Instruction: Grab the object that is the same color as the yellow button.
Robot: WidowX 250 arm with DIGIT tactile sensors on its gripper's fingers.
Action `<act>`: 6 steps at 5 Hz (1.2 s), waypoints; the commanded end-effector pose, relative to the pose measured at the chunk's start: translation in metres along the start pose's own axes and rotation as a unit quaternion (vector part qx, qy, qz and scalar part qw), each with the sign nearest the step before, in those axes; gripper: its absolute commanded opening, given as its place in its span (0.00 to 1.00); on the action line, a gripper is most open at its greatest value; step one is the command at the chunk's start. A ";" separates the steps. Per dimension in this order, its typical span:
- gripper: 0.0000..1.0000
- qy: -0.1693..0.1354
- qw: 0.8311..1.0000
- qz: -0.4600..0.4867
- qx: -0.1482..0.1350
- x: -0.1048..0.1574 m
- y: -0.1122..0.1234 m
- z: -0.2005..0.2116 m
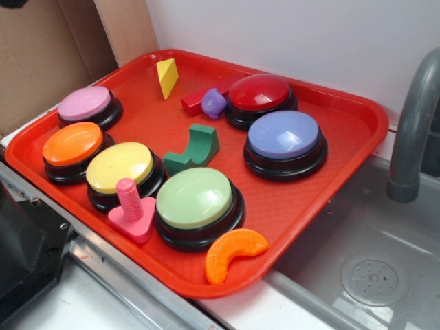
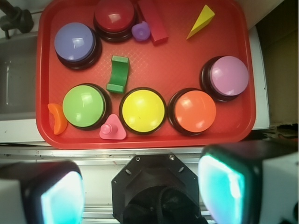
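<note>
The small yellow wedge block [image 1: 167, 77] stands at the far side of the red tray [image 1: 344, 130]; in the wrist view the wedge [image 2: 201, 21] lies at the tray's top right. The yellow button [image 1: 119, 168] sits near the tray's front left, between the orange button [image 1: 72, 144] and the light green button [image 1: 194, 199]; in the wrist view it [image 2: 143, 110] is at lower centre. My gripper [image 2: 140, 191] is open and empty, high above and off the tray's near edge, its two fingers [image 2: 222, 186] wide apart. The gripper does not show in the exterior view.
Also on the tray: pink [image 1: 84, 104], red [image 1: 259, 93] and purple [image 1: 283, 135] buttons, a green arch block [image 1: 196, 148], a red bar [image 1: 196, 101], a purple piece [image 1: 214, 103], a pink peg [image 1: 132, 210] and an orange crescent [image 1: 234, 253]. A grey faucet [image 1: 412, 124] and sink stand right.
</note>
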State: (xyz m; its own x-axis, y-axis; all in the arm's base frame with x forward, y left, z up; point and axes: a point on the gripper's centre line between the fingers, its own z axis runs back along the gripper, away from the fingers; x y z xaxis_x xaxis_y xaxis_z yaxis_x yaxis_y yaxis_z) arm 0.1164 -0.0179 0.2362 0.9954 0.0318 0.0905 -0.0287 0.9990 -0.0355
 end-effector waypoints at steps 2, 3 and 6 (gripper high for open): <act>1.00 -0.008 1.000 0.023 0.004 0.016 0.004 -0.008; 1.00 -0.011 0.999 0.049 -0.011 0.032 0.009 -0.016; 1.00 -0.058 0.983 0.170 0.028 0.102 0.068 -0.056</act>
State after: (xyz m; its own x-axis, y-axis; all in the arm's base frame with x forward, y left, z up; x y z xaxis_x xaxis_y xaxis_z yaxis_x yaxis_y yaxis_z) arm 0.2168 0.0429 0.1753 0.9262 0.3478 0.1455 -0.3474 0.9373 -0.0291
